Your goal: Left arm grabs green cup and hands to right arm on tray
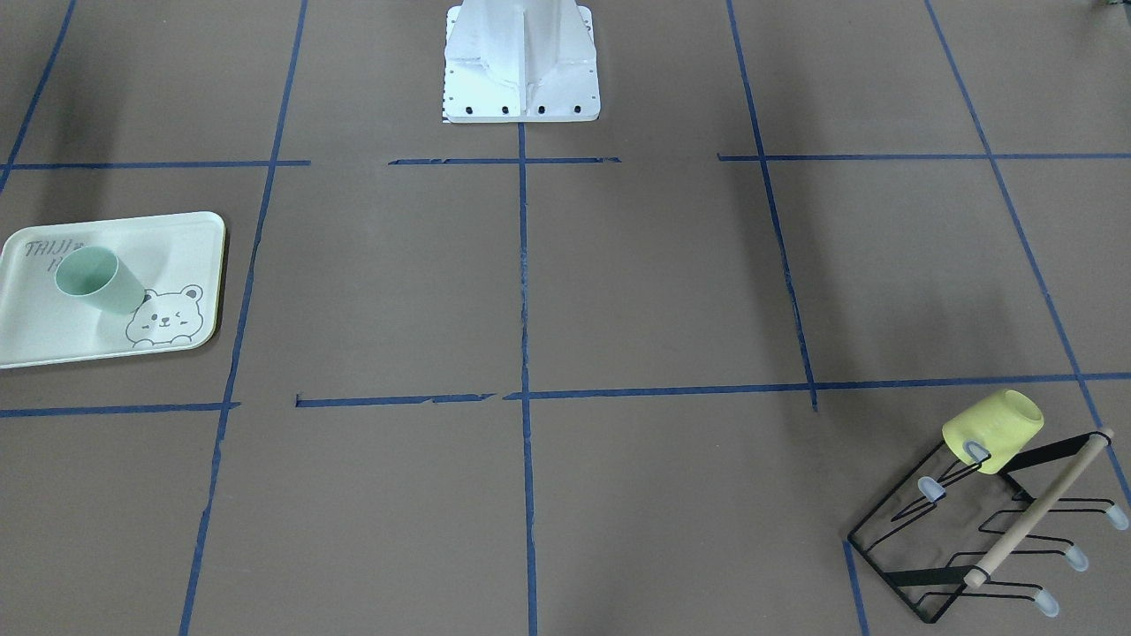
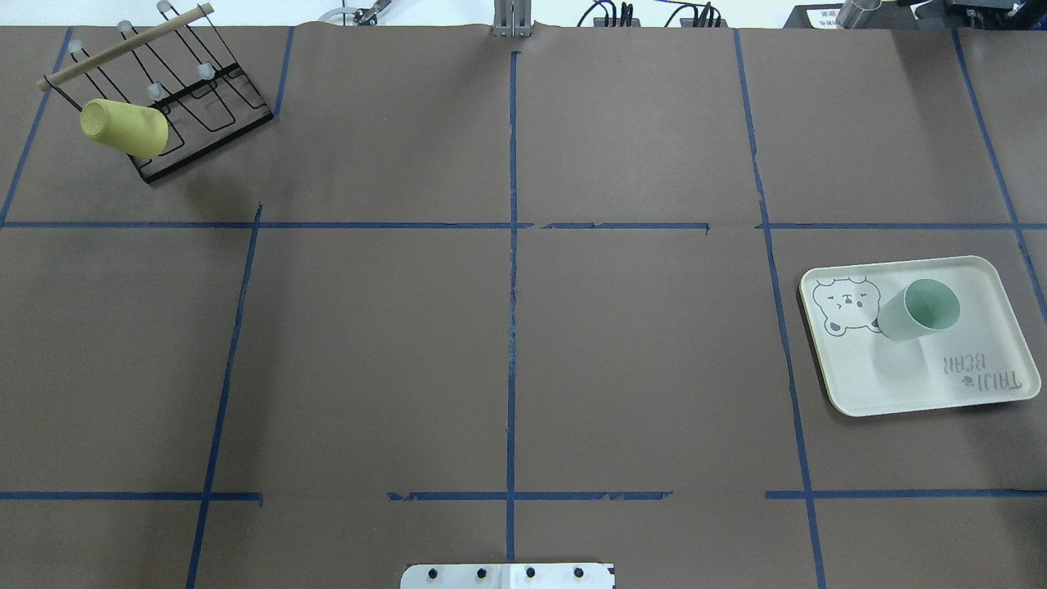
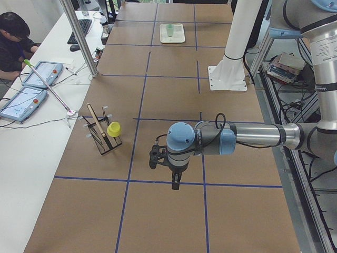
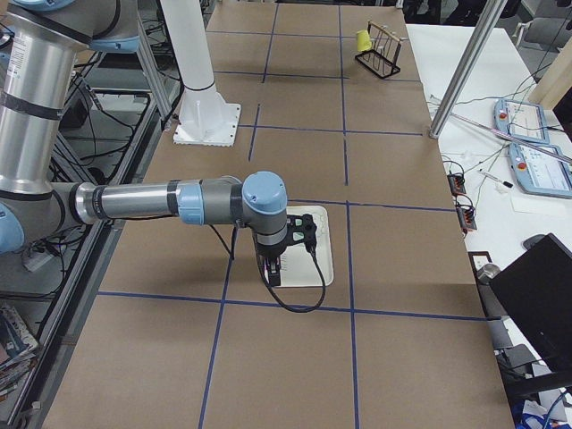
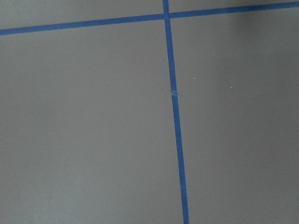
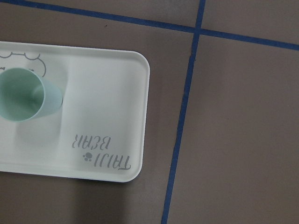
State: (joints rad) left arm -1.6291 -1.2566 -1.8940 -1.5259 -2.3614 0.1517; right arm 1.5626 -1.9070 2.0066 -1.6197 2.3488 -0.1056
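Brown paper [image 2: 368, 352] crossed by blue tape [image 2: 512, 327] covers the table [image 1: 663, 283]; jaws of left arm [image 3: 253, 138] and right arm [image 4: 143, 201] cannot be judged

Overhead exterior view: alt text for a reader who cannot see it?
A green cup stands mouth-up on the bear-printed tray at the right of a brown table with blue tape lines. A yellow cup sits on a black wire rack in the far left corner. Only the robot's white base shows, bottom centre.

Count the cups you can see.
2: the green cup stands upright on the tray, robot's right; the yellow cup sits on the wire rack, far left. None seem hidden.
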